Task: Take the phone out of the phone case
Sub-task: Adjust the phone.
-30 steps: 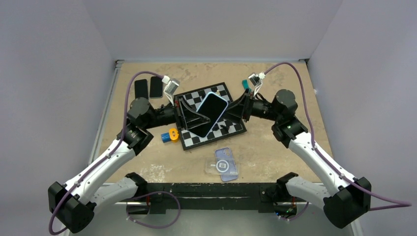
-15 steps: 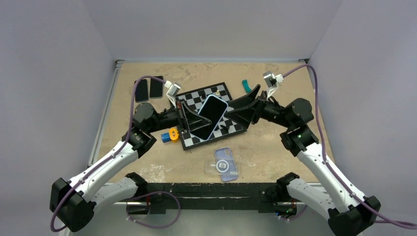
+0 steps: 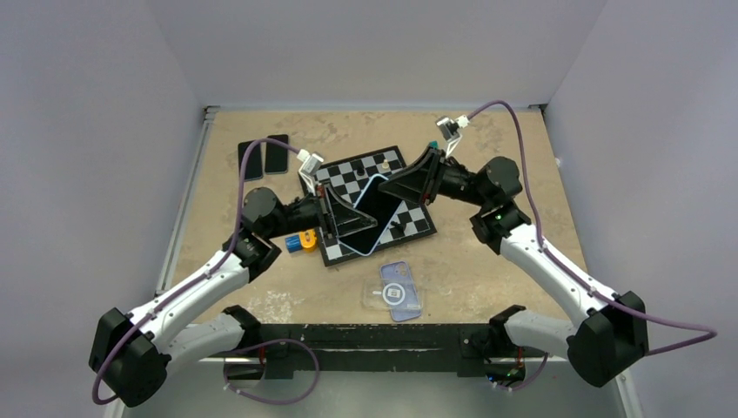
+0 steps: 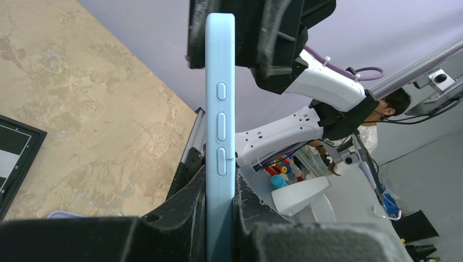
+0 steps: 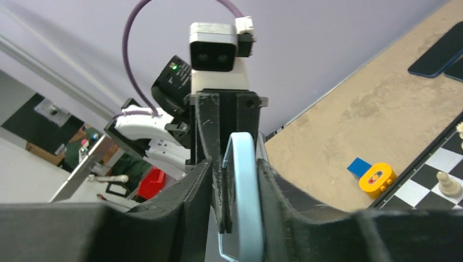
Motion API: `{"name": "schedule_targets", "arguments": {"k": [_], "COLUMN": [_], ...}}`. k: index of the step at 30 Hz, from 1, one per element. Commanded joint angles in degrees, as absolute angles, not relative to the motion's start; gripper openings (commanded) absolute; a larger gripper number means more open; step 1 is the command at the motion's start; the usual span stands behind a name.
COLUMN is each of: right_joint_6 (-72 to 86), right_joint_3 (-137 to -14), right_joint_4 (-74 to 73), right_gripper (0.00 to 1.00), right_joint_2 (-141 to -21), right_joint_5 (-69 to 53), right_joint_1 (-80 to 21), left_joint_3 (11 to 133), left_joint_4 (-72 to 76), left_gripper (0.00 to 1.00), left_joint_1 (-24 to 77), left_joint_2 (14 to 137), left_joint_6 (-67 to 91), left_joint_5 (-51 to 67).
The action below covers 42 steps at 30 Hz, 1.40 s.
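Holding the phone (image 3: 370, 209), dark screen up and seated in its light blue phone case (image 4: 220, 109), aloft over the chessboard (image 3: 416, 225), one gripper at each end.

Clamped at the near-left end by the left gripper (image 3: 335, 218), closed tight against both faces of the phone case, and at the far-right end the right gripper (image 3: 396, 183) is still closing on it. Seen edge-on in the left wrist view, three side buttons in a row. Down on the table: a clear case (image 3: 396, 293) lying flat just near of the chessboard, an orange and blue block (image 3: 300, 241) touching its left edge, two dark phones (image 3: 264, 157) side by side at the far left. A white chess piece (image 5: 449, 184) upright on the chessboard.
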<state>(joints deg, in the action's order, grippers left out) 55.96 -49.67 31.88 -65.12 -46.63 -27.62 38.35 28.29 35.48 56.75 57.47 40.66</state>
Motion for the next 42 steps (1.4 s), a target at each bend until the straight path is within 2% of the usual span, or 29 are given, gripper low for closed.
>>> {"name": "schedule_targets", "arguments": {"k": [1,3,4,7,8,10,13,16,18,20,21,22,24,25,26,28,31,38,41,42], "right_joint_6": [61.3,63.8,64.8,64.5,63.7,62.6,62.5,62.3,63.4,63.6,63.2,63.1,63.1,63.0,63.0,64.0,65.0,66.5,66.4,66.1], "right_joint_3": [-50.0,-48.9,-48.4,-48.7,-49.2,-50.6,-52.0,-53.8,-54.0,-54.2,-54.4,-54.4,-53.8,-53.1,-52.1,-49.1,-46.1,-46.6,-48.1,-48.7], "right_joint_4": [42.8,46.9,48.0,46.4,44.7,42.2,41.7,40.1,41.4,41.5,40.9,40.7,40.7,40.4,40.2,41.9,44.0,47.6,47.6,47.5], "right_gripper": [0.29,0.0,0.0,0.0,0.0,0.0,0.0,0.0,0.0,0.0,0.0,0.0,0.0,0.11,0.26,0.45,0.52,0.43,0.26,0.15], "right_joint_2": [-66.0,-66.7,-66.9,-66.6,-66.4,-66.0,-65.4,-65.0,-65.1,-65.0,-65.1,-65.2,-65.1,-64.9,-64.5,-63.5,-62.3,-64.0,-65.1,-65.5], "right_joint_5": [-49.2,-50.0,-49.7,-49.0,-48.9,-49.5,-51.4,-52.5,-52.9,-52.6,-52.3,-52.2,-52.4,-52.6,-52.7,-52.5,-51.6,-51.9,-51.7,-51.7], "right_joint_1": [-29.6,-29.5,-29.2,-28.4,-28.2,-27.8,-27.3,-27.3,-27.3,-27.3,-27.3,-27.4,-27.4,-27.5,-27.6,-27.7,-27.6,-27.7,-27.9,-27.8], "left_joint_3": [41.5,41.9,42.6,42.6,42.3,42.5,42.5,43.1,43.8,44.2,44.1,44.1,44.7,44.7,44.4,44.1,44.1,43.0,43.3,43.2], "left_joint_4": [32.8,32.0,29.4,21.3,18.4,9.9,1.0,-1.8,1.4,7.5,11.2,14.6,15.3,15.6,16.1,18.4,22.1,28.4,27.7,27.1], "left_gripper": [0.0,0.0,0.0,0.26,0.35,0.63,0.73,0.76,0.74,0.66,0.59,0.45,0.09,0.0,0.0,0.0,0.0,0.0,0.0,0.0], "left_joint_1": [35.9,35.9,35.9,35.8,35.8,35.7,35.7,35.7,35.7,35.9,36.2,36.3,36.4,36.4,36.4,36.4,36.4,36.4,36.5,36.4], "left_joint_2": [57.1,56.8,56.3,52.4,50.4,46.8,43.1,44.0,47.0,50.6,52.2,53.6,54.6,54.3,53.6,52.8,53.5,54.4,55.0,54.9], "left_joint_6": [57.5,57.4,56.8,52.8,51.3,48.1,43.3,42.1,43.3,46.4,48.1,49.3,50.1,50.2,50.2,51.3,53.6,58.1,58.2,58.0], "left_joint_5": [38.7,37.9,37.2,34.1,32.7,29.8,28.9,31.4,35.3,41.3,43.4,45.0,45.9,45.5,44.7,44.0,44.5,44.5,45.4,45.7]}}
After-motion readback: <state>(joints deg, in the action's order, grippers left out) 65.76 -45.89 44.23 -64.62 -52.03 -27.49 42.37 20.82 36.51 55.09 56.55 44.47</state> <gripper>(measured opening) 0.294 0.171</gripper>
